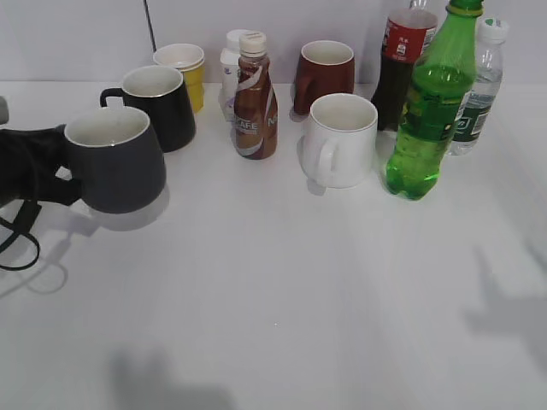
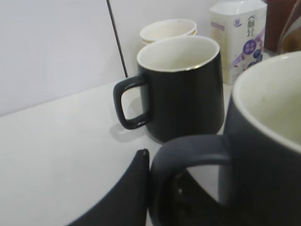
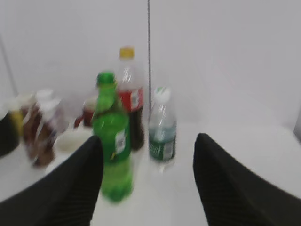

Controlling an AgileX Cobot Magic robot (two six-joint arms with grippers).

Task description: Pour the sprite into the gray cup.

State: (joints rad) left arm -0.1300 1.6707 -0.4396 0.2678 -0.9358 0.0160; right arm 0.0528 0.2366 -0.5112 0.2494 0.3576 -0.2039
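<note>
The sprite is standing upright at the far right of the white table, its long axis vertical, just in front of the cola bottle and beside the small water bottle, with the white mug near its left. In the right wrist view the right gripper is facing it with jaws spread wide and nothing between them; the green bottle is lying ahead and somewhat left of the centre line between the fingers, well apart from them. The right arm appears to be the nearer one, so the coming reach probably needs a slight leftward shift to bracket the bottle's body. At the near left, the gray cup is held up beside the black mug. The left gripper is at the cup's handle, one finger just outside the loop; it is clamping the handle.
</note>
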